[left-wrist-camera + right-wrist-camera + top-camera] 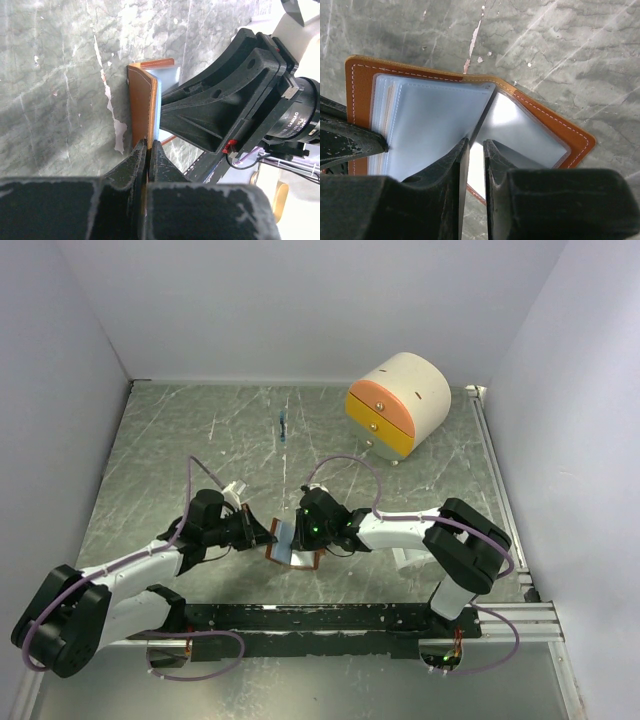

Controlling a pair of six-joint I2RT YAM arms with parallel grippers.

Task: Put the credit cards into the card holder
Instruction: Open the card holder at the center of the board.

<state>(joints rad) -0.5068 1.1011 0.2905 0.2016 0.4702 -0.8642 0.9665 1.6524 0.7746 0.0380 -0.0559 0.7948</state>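
Observation:
The card holder (293, 546) lies open on the marbled table between both arms. Its brown cover (141, 107) stands on edge in the left wrist view, and my left gripper (148, 146) is shut on that cover's near edge. In the right wrist view the card holder (547, 117) shows pale blue-grey pockets (432, 127). My right gripper (476, 146) hovers over the fold, its jaws a narrow gap apart with nothing clamped between them. A thin dark sheet (484, 111) stands edge-on at the fold and reaches the left fingertip. I cannot tell whether it is one of the credit cards or a pocket leaf.
A cream-and-orange drawer box (398, 405) stands at the back right. A small blue item (284, 427) lies at the back centre. Something white (410, 560) sits under my right arm. A black rail (350, 620) runs along the near edge, and pale walls close three sides.

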